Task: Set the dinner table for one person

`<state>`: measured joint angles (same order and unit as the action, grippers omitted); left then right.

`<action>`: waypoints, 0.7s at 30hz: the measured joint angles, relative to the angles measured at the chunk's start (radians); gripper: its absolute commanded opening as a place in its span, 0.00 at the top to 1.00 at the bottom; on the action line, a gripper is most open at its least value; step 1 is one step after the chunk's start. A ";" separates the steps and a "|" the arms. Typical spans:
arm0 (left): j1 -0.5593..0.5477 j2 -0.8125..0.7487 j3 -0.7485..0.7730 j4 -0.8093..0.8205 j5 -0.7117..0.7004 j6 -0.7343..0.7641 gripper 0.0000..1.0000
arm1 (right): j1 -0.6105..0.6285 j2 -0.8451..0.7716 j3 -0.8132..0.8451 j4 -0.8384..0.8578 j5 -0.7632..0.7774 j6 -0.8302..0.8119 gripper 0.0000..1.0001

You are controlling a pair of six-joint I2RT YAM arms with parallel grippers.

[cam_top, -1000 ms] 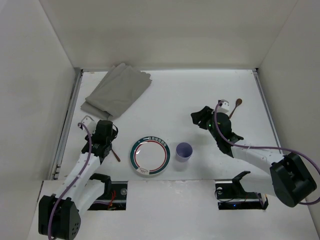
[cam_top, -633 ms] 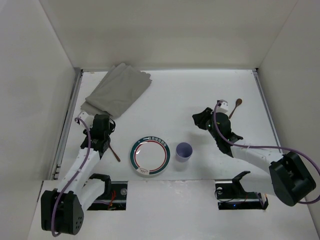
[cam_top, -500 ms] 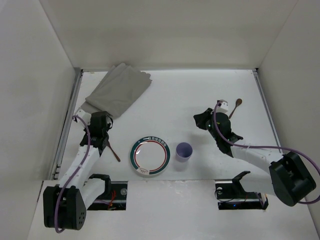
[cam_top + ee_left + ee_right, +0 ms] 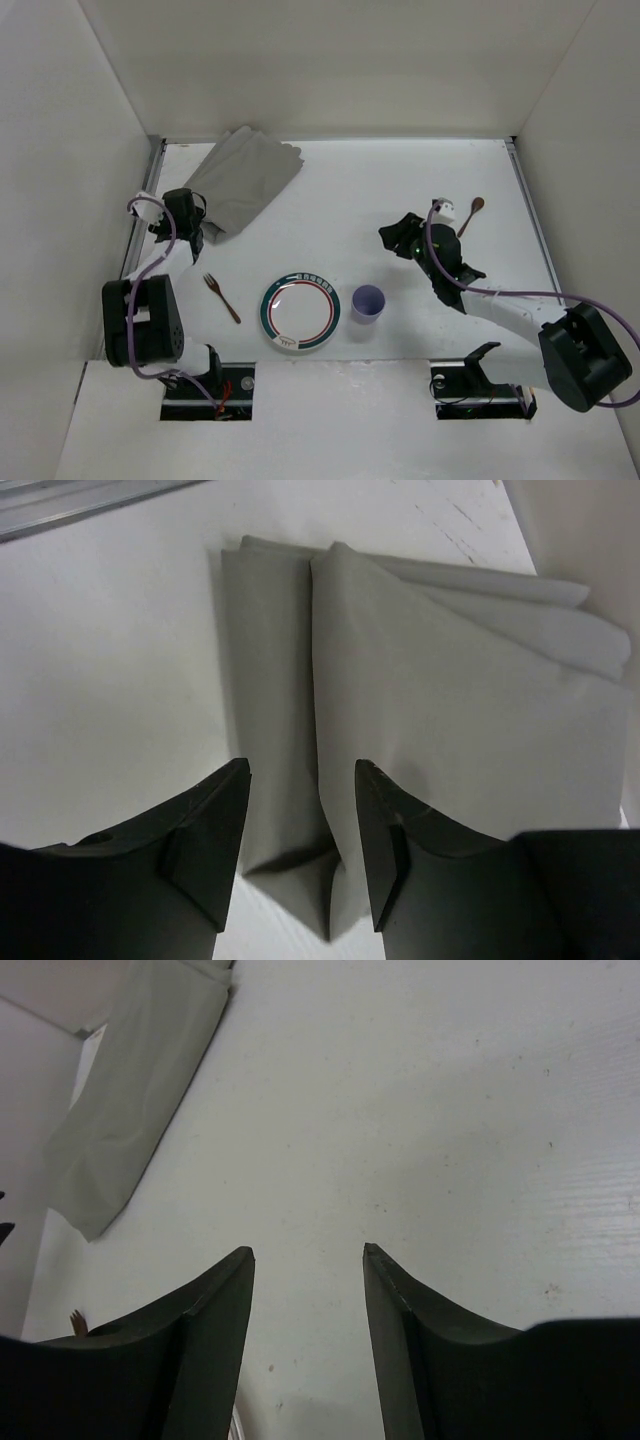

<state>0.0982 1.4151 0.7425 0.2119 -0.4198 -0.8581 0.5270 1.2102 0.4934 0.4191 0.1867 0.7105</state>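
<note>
The left gripper (image 4: pixel 302 772) is hovering open and empty, straddling the near corner of the folded grey cloth mat (image 4: pixel 240 180) lying beyond and left of the round white plate with a green-and-red rim (image 4: pixel 300 313), seemingly lining up a pinch. The right gripper (image 4: pixel 308 1252), likewise parted and holding nothing, is waiting over bare surface beyond and right of the plate. The matte-white dinner table (image 4: pixel 350 190) is spreading under everything, with plain white walls enclosing it.

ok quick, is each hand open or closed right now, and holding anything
left hand: open, holding nothing, over the corner of the grey cloth
right hand: open, holding nothing, over the table
</note>
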 measured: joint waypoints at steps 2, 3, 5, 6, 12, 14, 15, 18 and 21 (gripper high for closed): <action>0.034 0.069 0.029 0.031 0.029 -0.002 0.55 | 0.006 0.005 0.006 0.001 -0.003 -0.003 0.46; 0.052 0.101 0.045 0.040 0.049 -0.005 0.55 | 0.011 0.009 0.009 0.000 -0.005 -0.005 0.46; 0.085 0.154 0.076 0.055 0.090 -0.013 0.55 | 0.019 0.022 0.018 0.000 -0.011 -0.008 0.46; 0.100 0.179 0.095 0.066 0.112 -0.016 0.55 | 0.024 0.030 0.023 0.000 -0.013 -0.010 0.46; 0.154 0.312 0.201 0.112 0.196 -0.026 0.53 | 0.043 0.074 0.045 -0.001 -0.023 -0.026 0.44; 0.161 0.342 0.214 0.121 0.214 -0.027 0.53 | 0.049 0.080 0.050 -0.005 -0.026 -0.030 0.42; 0.163 0.355 0.216 0.122 0.222 -0.031 0.53 | 0.052 0.080 0.050 -0.007 -0.026 -0.032 0.42; 0.165 0.382 0.216 0.122 0.235 -0.034 0.53 | 0.060 0.081 0.051 -0.008 -0.028 -0.037 0.42; 0.163 0.402 0.217 0.122 0.239 -0.034 0.60 | 0.064 0.082 0.056 -0.011 -0.029 -0.042 0.41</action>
<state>0.2607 1.8175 0.9592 0.3336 -0.1806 -0.8925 0.5907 1.2922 0.5491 0.4080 0.1577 0.6689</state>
